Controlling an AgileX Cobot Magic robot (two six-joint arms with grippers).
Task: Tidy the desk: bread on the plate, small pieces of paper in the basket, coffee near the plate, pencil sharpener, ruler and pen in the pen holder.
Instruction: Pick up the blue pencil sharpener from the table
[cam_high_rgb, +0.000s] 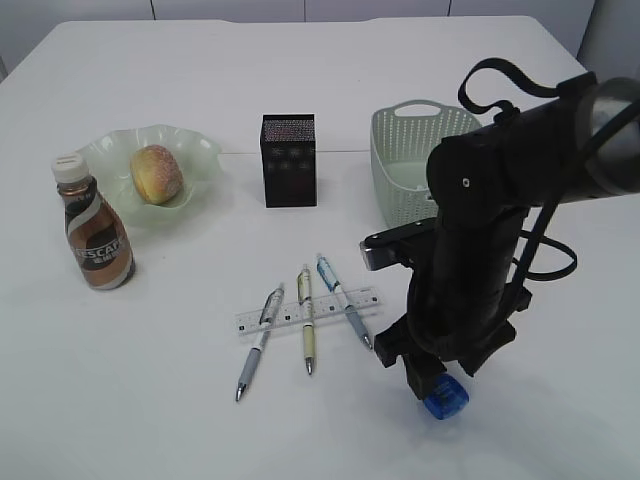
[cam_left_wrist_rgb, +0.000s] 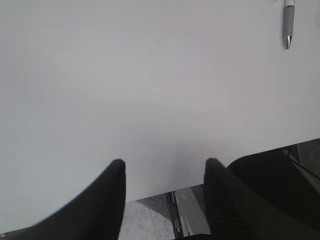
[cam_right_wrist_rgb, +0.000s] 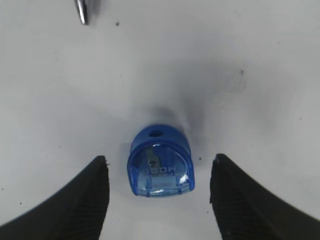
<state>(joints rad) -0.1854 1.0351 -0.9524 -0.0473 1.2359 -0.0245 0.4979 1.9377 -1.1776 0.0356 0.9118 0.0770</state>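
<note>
Bread (cam_high_rgb: 156, 172) sitting on plate (cam_high_rgb: 205, 160), coffee (cam_high_rgb: 96, 236) standing beside it (both seemingly done). Right pincer (cam_right_wrist_rgb: 159, 200) gaping wide, straddling sharpener (cam_right_wrist_rgb: 160, 162) on near-right counter (cam_high_rgb: 120, 400). Left pincer (cam_left_wrist_rgb: 165, 200) hanging open, empty. Pens (cam_high_rgb: 307, 318), ruler (cam_high_rgb: 308, 312) lying mid-counter, holder (cam_high_rgb: 289, 160) waiting.

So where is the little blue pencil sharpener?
The pencil sharpener lies on the desk at the front right of the exterior view, right of the three pens. It sits between the open fingers of the right end effector, untouched.
</note>
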